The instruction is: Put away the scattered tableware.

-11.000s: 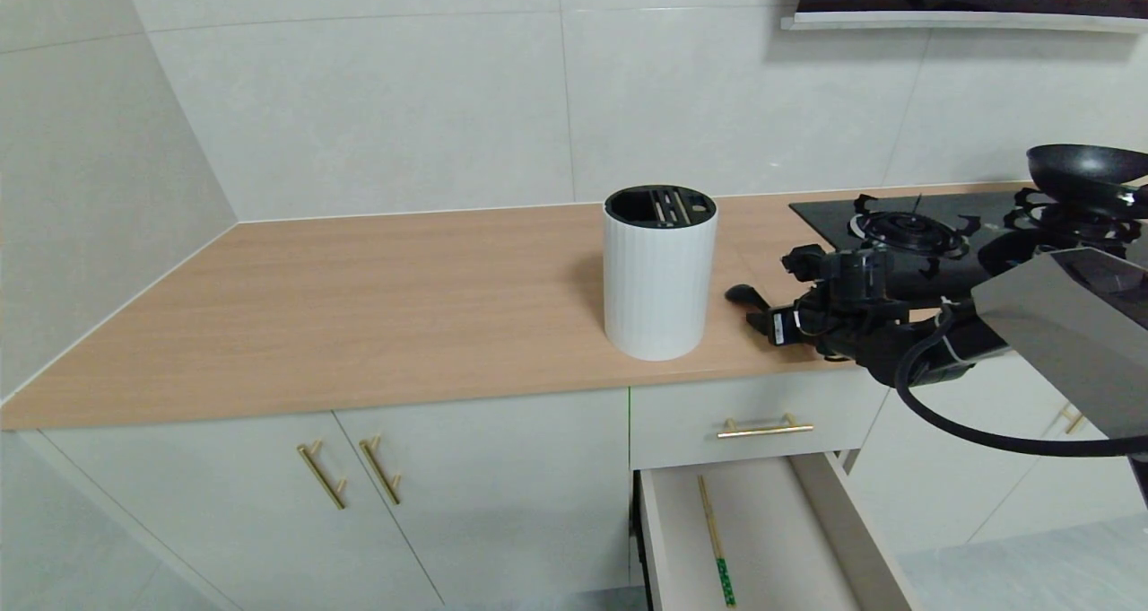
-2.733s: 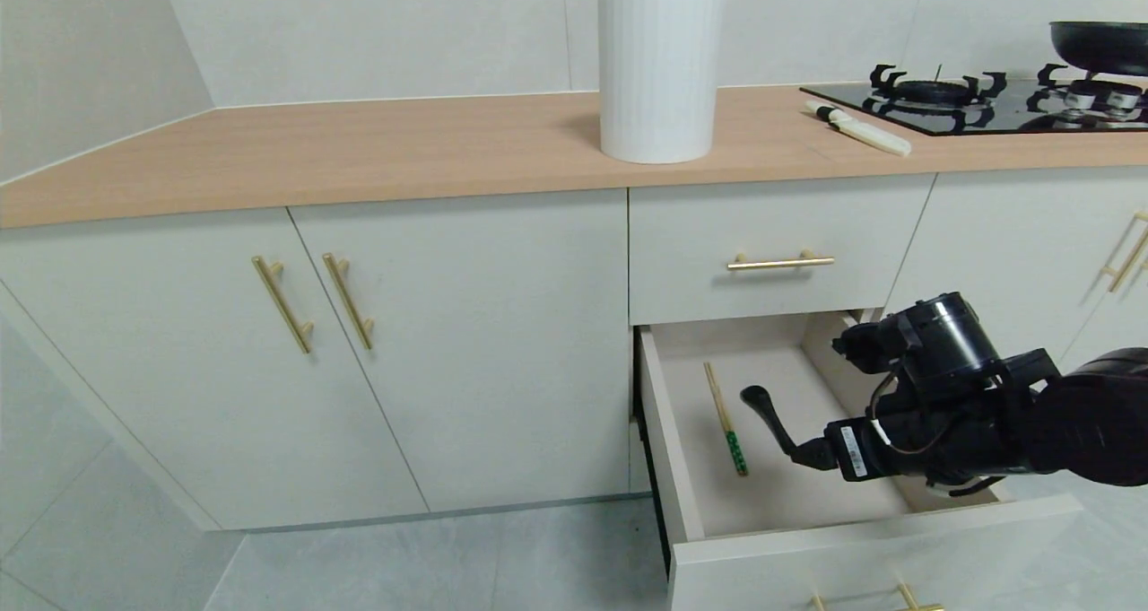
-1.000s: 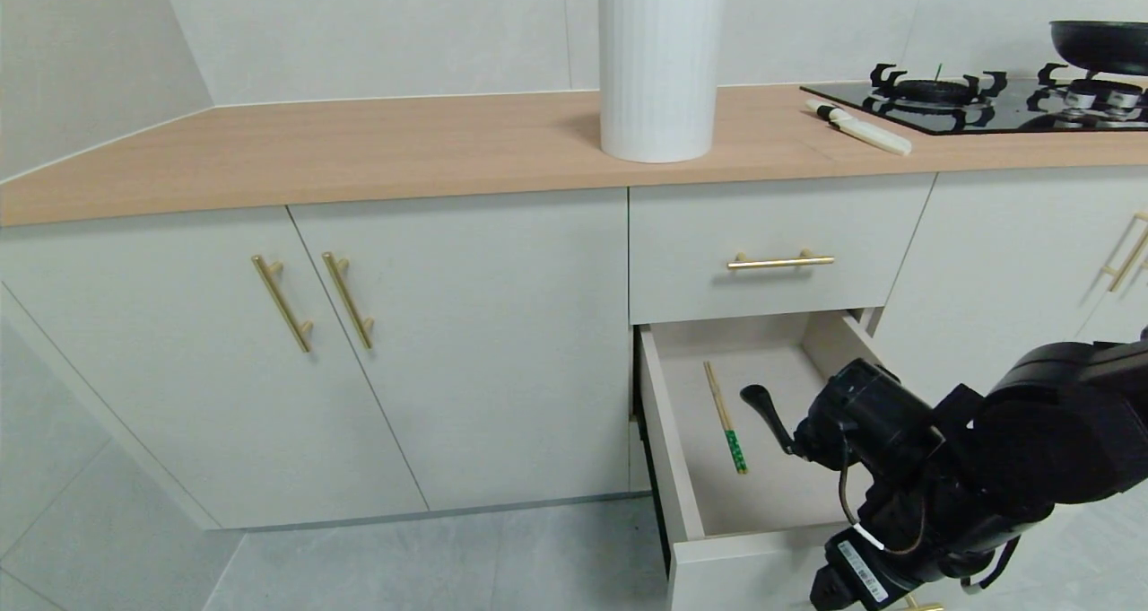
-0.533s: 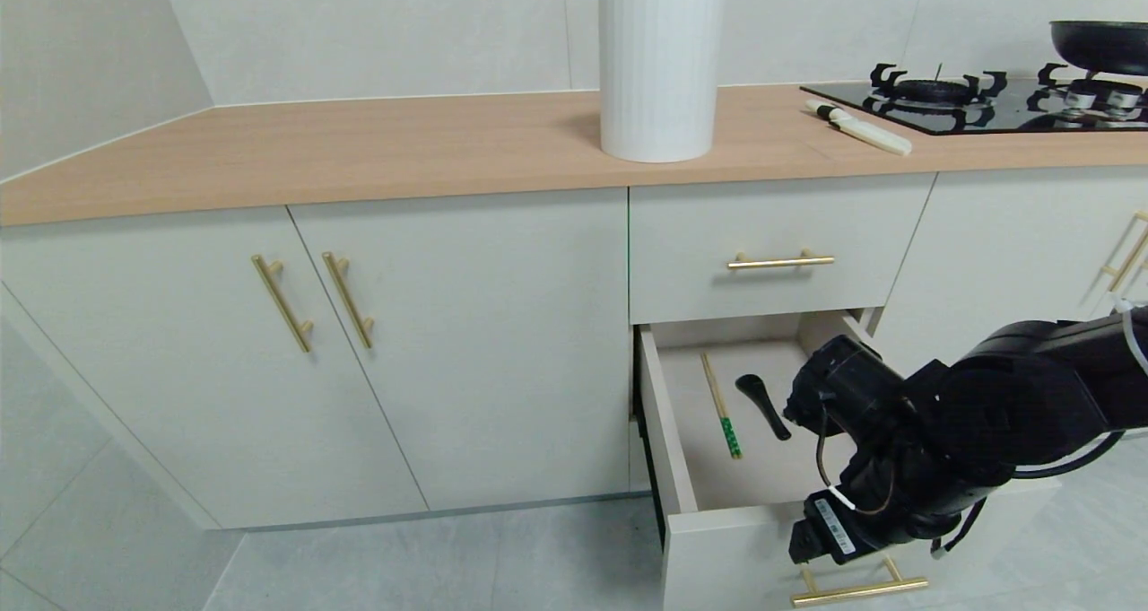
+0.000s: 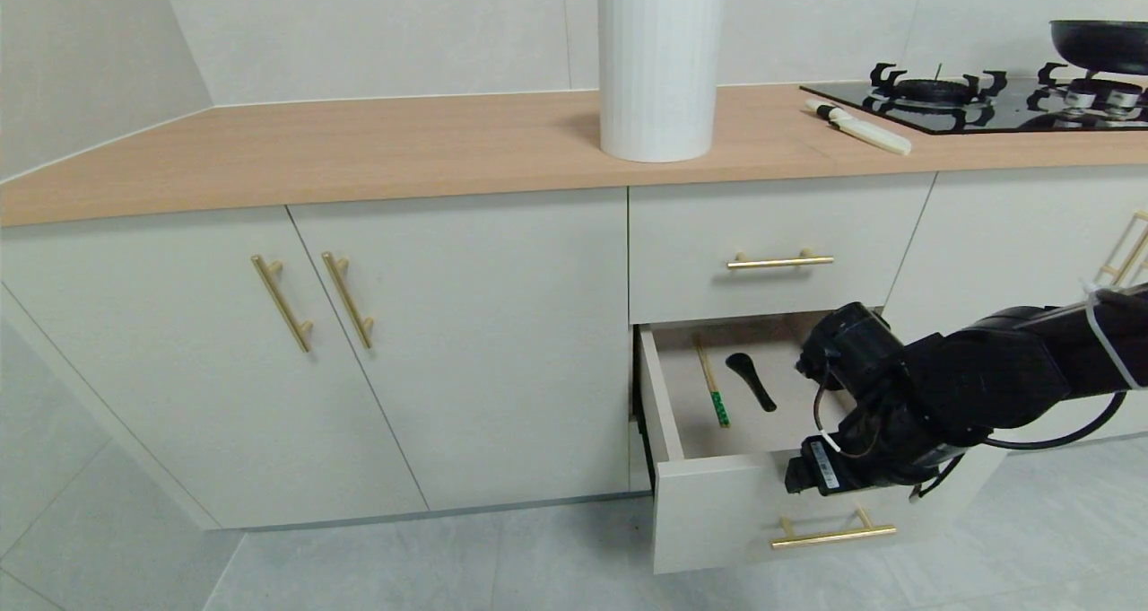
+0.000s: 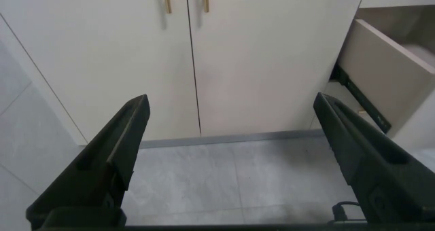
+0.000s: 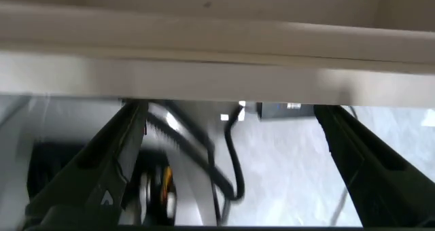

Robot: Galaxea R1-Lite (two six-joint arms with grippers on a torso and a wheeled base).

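Observation:
A black spoon (image 5: 752, 382) and a pair of green-tipped chopsticks (image 5: 713, 396) lie inside the partly open lower drawer (image 5: 717, 512). My right gripper (image 5: 812, 476) is against the top edge of the drawer front, above its gold handle (image 5: 834, 535). In the right wrist view the gripper (image 7: 228, 112) is open with nothing between its fingers, and the drawer's pale edge (image 7: 217, 54) lies just past them. My left gripper (image 6: 230, 102) hangs open and holds nothing, low in front of the cabinet doors, with the drawer's side (image 6: 387, 61) off to one side.
A cream-handled knife (image 5: 856, 128) lies on the wooden counter beside the gas hob (image 5: 978, 104), which carries a black pan (image 5: 1099, 46). A tall white ribbed holder (image 5: 661, 64) stands on the counter above the shut upper drawer (image 5: 780, 252). Grey tiled floor lies below.
The spoon left my right gripper and now lies in the drawer. The gripper pushed on the drawer front, and the drawer has slid partway in.

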